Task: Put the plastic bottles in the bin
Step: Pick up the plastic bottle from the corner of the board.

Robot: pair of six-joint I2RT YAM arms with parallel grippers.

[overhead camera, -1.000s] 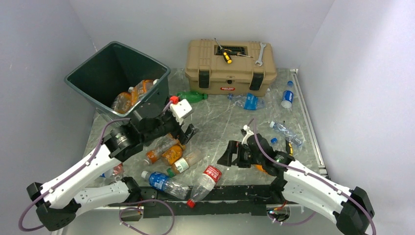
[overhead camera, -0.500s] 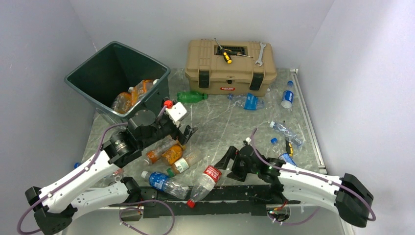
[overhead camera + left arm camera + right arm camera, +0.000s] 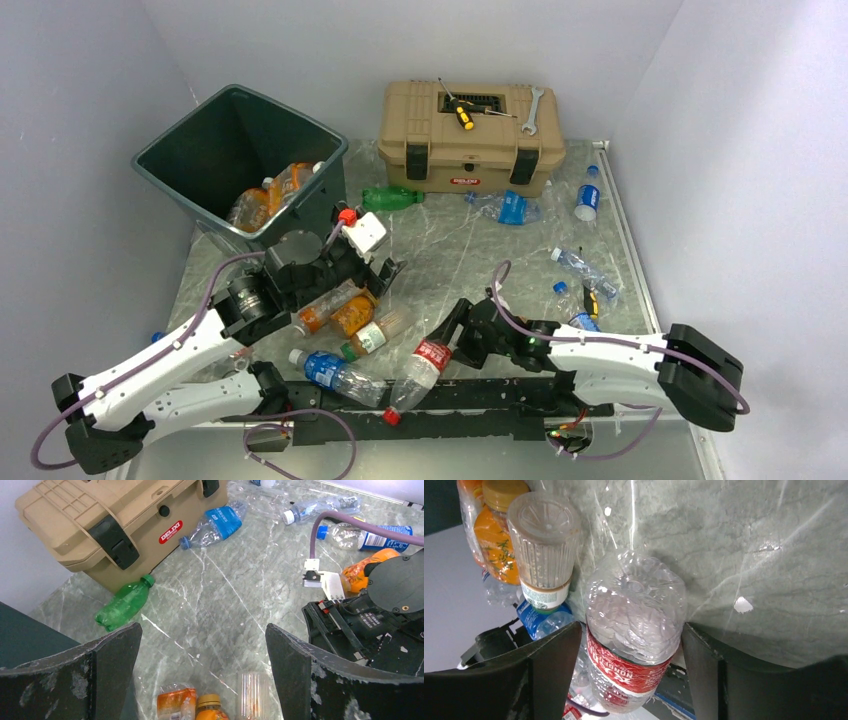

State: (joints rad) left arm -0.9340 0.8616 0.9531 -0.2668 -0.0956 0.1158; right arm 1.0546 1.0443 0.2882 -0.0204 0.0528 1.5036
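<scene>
The right gripper (image 3: 630,630) has its fingers (image 3: 551,665) on either side of a clear red-labelled bottle (image 3: 634,605) lying on the table (image 3: 749,555) near its front edge. I cannot tell whether they grip it. The left gripper (image 3: 202,630) hovers with its fingers spread wide and empty above orange bottles (image 3: 210,709), near the bin (image 3: 195,197).

Our right tool (image 3: 447,335) sweeps low and leftward, from the middle of the grey marbled surface (image 3: 450,250) to the crushed clear plastic bottle with a red label (image 3: 425,362) near the front edge. Its fingers (image 3: 549,675) now flank that bottle and stand closer together. Our left tool (image 3: 385,272) stays in place.
</scene>
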